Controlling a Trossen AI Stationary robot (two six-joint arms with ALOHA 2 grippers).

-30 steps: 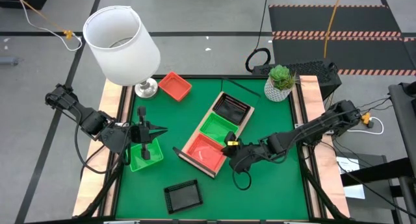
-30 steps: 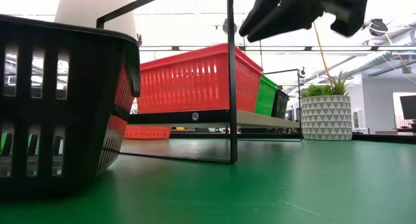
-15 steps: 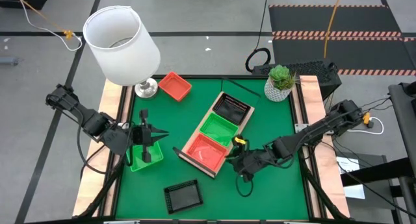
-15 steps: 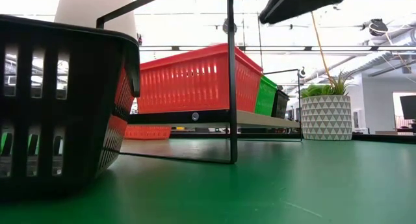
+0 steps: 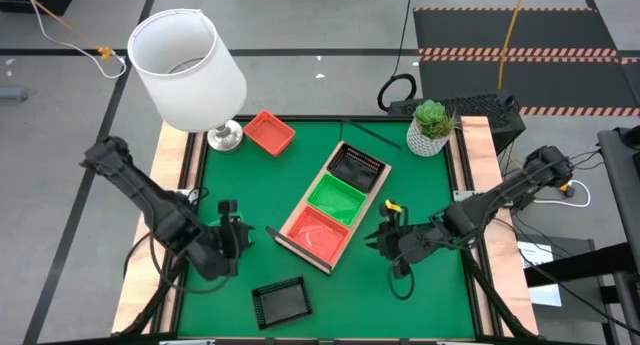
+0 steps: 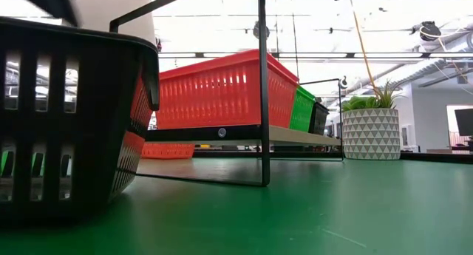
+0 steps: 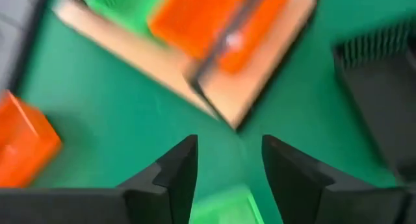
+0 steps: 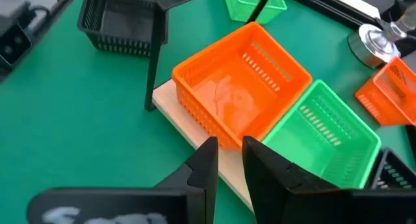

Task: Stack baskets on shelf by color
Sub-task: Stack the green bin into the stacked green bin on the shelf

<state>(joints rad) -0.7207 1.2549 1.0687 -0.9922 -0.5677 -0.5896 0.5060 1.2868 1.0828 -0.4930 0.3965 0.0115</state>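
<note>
Currently, shelf point(image 5: 332, 207): lies diagonally mid-table, holding one orange basket point(image 5: 317, 231), one green point(image 5: 337, 196), one black point(image 5: 358, 168), apparently as colour bases.
Left gripper point(image 5: 232, 244): over the loose green basket point(image 8: 254, 4), fingers point(image 7: 170, 174) apart, nothing gripped.
Right gripper point(image 5: 391, 233): beside the shelf, fingers slightly parted, empty.
Loose baskets: orange point(image 5: 268, 133) by the lamp point(image 5: 188, 70); black point(image 5: 279, 301) at the near edge.

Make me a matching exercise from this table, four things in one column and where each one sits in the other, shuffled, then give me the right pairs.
Things
1. potted plant
2. lamp
3. loose black basket
4. orange-red basket on the shelf

Places
A. table's far left corner
B. on the mat near the front edge
C. table's far right corner
D. at the shelf's end nearest the front, next to the green basket

Pairs: 1-C, 2-A, 3-B, 4-D
</note>
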